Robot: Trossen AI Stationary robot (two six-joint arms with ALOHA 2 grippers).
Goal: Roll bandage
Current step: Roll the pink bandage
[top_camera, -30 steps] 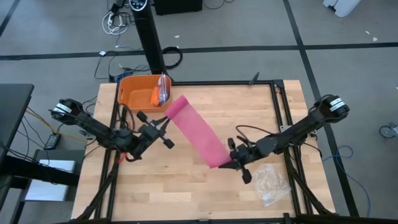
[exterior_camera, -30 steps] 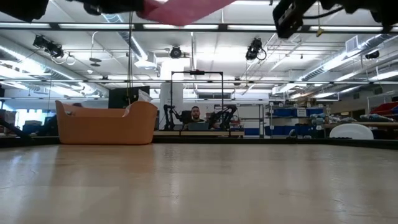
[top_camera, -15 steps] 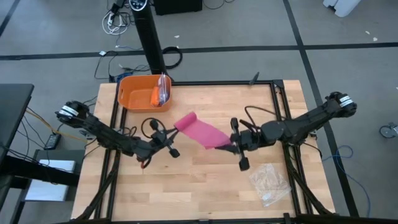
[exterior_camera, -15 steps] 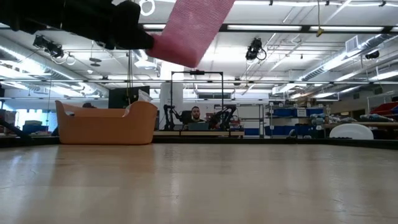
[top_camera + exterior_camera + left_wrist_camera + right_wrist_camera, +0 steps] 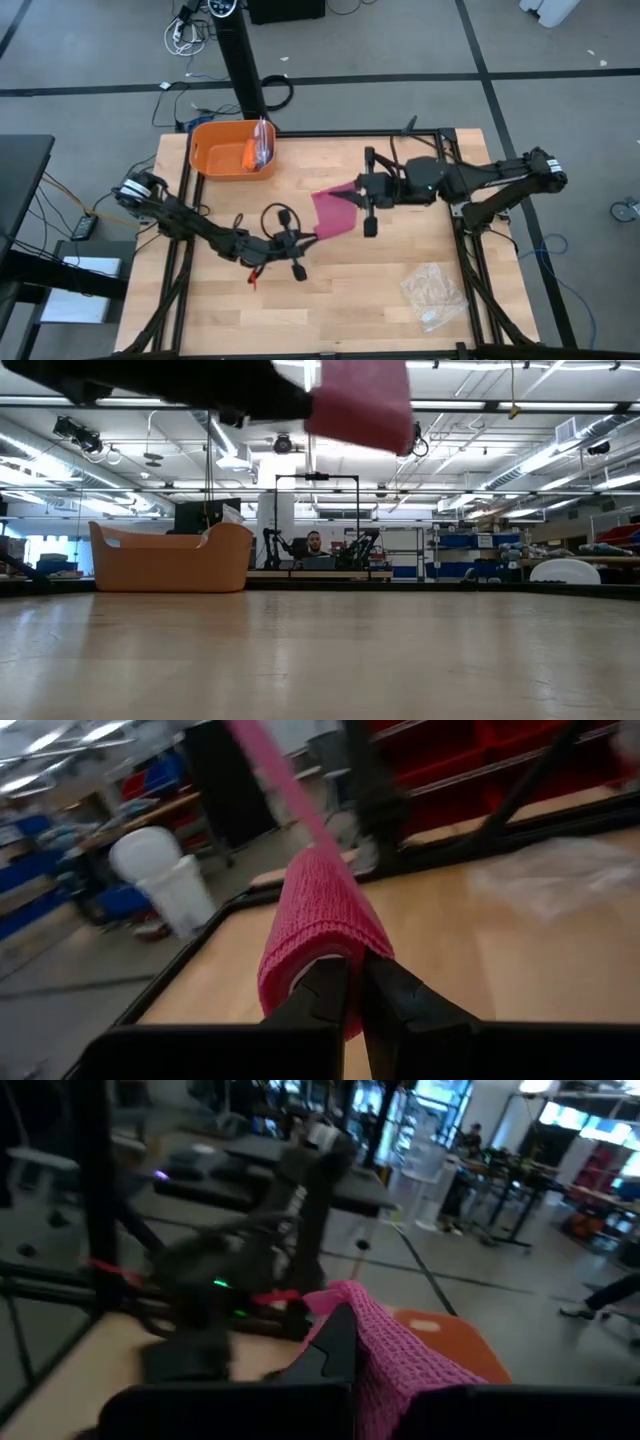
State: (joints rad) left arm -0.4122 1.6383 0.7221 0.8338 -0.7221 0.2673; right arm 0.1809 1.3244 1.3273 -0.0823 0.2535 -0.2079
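Between the two grippers, above the middle of the table [image 5: 330, 290], hangs the bandage [image 5: 333, 211], held clear of the wood at both ends. The left gripper [image 5: 292, 240] is clamped on the near, lower end: in the left wrist view its fingers [image 5: 322, 982] are pressed together with the pink cloth wrapped over their tips as a short, thick roll [image 5: 320, 925], and a narrow taut strip runs up and away from it. The right gripper [image 5: 362, 194] pinches the far end, its finger [image 5: 335, 1342] closed against a fold of cloth seen in the right wrist view.

From the left gripper the free strip leads diagonally toward the right gripper, so the bandage's long axis lies along the line joining the two. The span left between them is still long, and the roll sits on the left fingers, so the left arm is the nearer one for further winding.

Well apart stand the orange tub [image 5: 205, 155] at the far left corner and the clear plastic bag [image 5: 433, 294] at the near right.
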